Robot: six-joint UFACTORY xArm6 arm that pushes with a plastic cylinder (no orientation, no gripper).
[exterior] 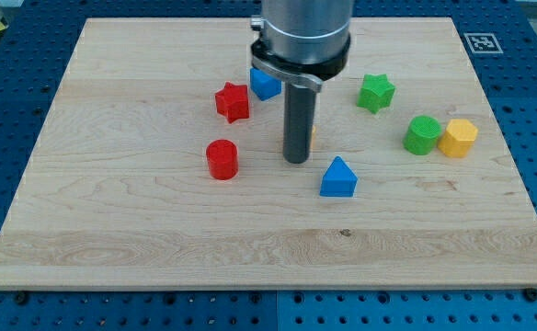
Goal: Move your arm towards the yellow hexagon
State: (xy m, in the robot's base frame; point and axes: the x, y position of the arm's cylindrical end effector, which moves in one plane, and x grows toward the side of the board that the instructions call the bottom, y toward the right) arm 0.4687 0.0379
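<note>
On the wooden board (158, 239), my tip (296, 162) stands well left of the yellow hexagon (458, 138).

Wooden board (112, 230) carries seven blocks (red, blue, green, yellow)

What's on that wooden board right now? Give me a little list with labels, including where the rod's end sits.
board: wooden board on a blue base
my tip: near the centre, between the red cylinder and blue triangular block
target: yellow hexagon, view's right, touching the green cylinder
others: red star, blue block, green star
</note>
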